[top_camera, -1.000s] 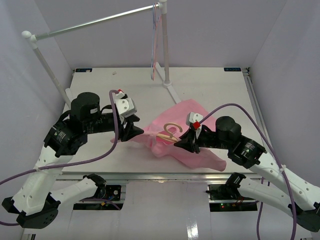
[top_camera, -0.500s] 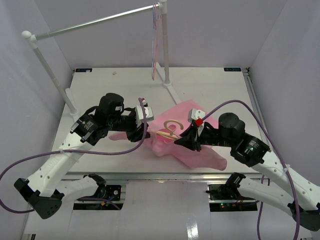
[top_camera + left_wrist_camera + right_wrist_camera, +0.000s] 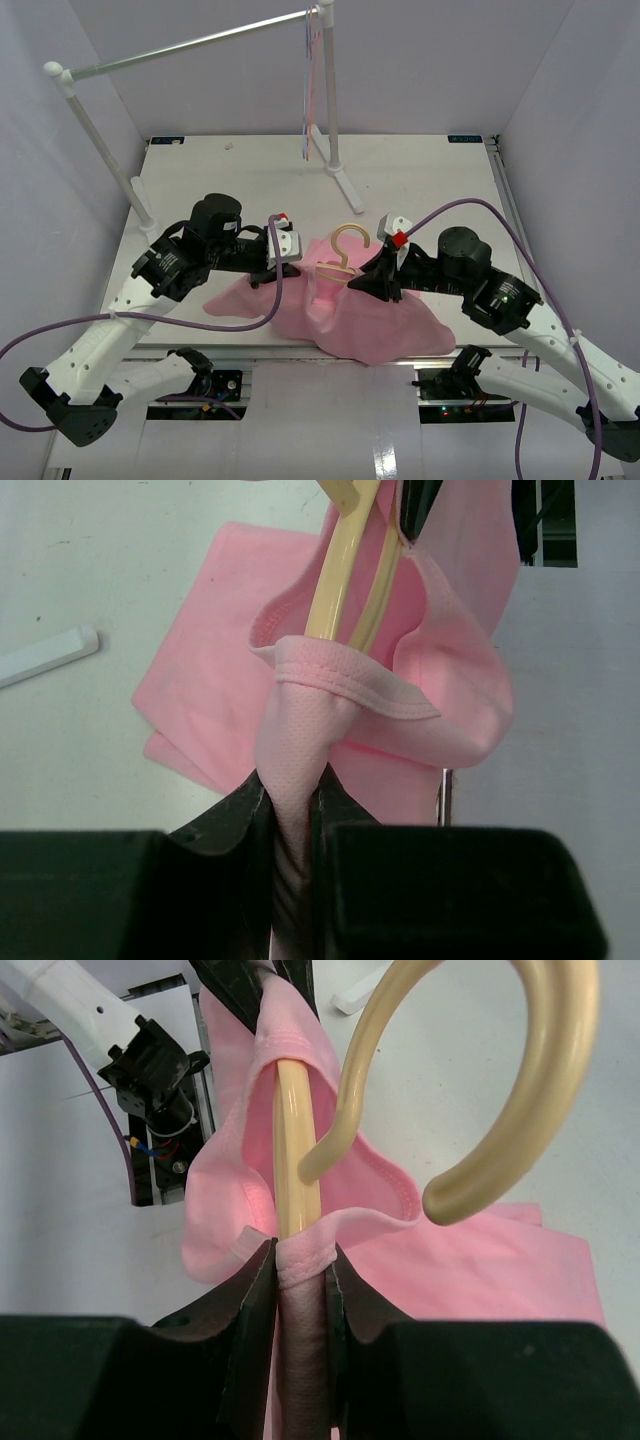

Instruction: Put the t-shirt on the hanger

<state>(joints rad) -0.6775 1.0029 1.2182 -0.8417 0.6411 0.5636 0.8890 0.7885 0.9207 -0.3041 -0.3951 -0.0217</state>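
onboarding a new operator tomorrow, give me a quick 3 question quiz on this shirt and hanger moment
1. True or false: the left pincer is open and empty.
2. The hook of the hanger is: A sticking out of the t-shirt; B fully hidden inside it; C lying apart from it.
3. How many pincers grip the t-shirt?

Key: 1 false, it is shut on a fold of the t-shirt. 2 A. 3 two; the right pincer pinches its hemmed edge as well.
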